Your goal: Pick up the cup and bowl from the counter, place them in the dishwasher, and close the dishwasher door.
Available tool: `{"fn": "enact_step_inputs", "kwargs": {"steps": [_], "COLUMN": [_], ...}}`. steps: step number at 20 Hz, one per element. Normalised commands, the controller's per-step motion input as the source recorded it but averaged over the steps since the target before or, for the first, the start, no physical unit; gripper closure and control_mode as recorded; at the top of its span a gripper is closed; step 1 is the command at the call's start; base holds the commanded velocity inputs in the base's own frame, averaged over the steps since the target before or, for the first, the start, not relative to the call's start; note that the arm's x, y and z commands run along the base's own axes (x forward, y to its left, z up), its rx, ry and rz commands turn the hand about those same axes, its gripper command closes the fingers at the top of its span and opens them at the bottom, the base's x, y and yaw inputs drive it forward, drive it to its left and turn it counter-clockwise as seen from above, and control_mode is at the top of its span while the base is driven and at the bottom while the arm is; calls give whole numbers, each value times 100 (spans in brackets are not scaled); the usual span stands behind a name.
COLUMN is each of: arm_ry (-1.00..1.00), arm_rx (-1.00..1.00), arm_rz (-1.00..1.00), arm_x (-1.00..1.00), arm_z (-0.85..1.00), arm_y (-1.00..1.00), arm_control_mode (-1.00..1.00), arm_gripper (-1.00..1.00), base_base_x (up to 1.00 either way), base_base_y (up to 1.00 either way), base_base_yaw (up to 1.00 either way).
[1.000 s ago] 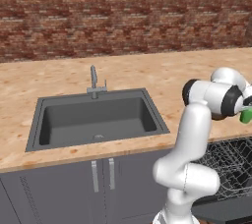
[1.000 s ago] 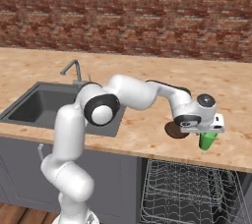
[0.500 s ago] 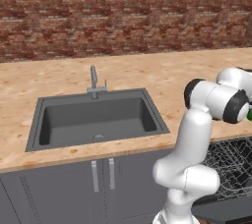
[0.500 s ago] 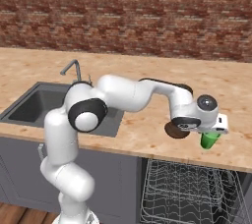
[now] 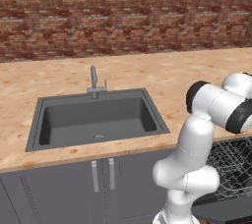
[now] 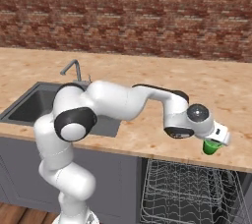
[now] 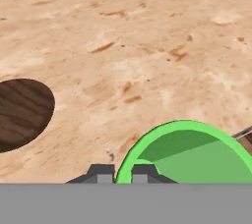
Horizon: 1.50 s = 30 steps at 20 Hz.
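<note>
Clamped tight on the rim of the cup (image 7: 189,154), the gripper (image 7: 119,173) has its two fingers nearly together — one on each side of the green wall; in the right base view the cup (image 6: 212,146) hangs under the hand at the front edge of the counter (image 6: 147,78), above the dishwasher (image 6: 189,193) rack; the bowl (image 7: 22,112) rests on the counter — apart from the cup.

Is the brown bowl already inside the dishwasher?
No, the hand view shows the bowl still lying on the speckled counter, beside the green cup that the fingers hold.
</note>
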Motion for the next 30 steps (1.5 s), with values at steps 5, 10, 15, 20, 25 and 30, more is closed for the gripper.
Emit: {"fn": "enact_step_inputs", "kwargs": {"steps": [5, 10, 15, 20, 25, 30], "arm_ry": [-16, -16, -14, -14, -11, -6], "arm_rx": [19, 22, 16, 14, 10, 4], "arm_rz": [-28, -21, -13, -8, -4, -1], "arm_x": [-24, -22, -24, -30, -33, -22], "arm_z": [13, 11, 2, 0, -11, -25], "arm_y": [-3, -13, -15, -12, -1, 0], "arm_control_mode": [-100, -100, -100, -100, -100, -100], "arm_gripper": [100, 100, 100, 100, 100, 100], "base_base_x": [0, 0, 0, 0, 0, 0], "base_base_y": [0, 0, 0, 0, 0, 0], "base_base_yaw": [0, 0, 0, 0, 0, 0]}}
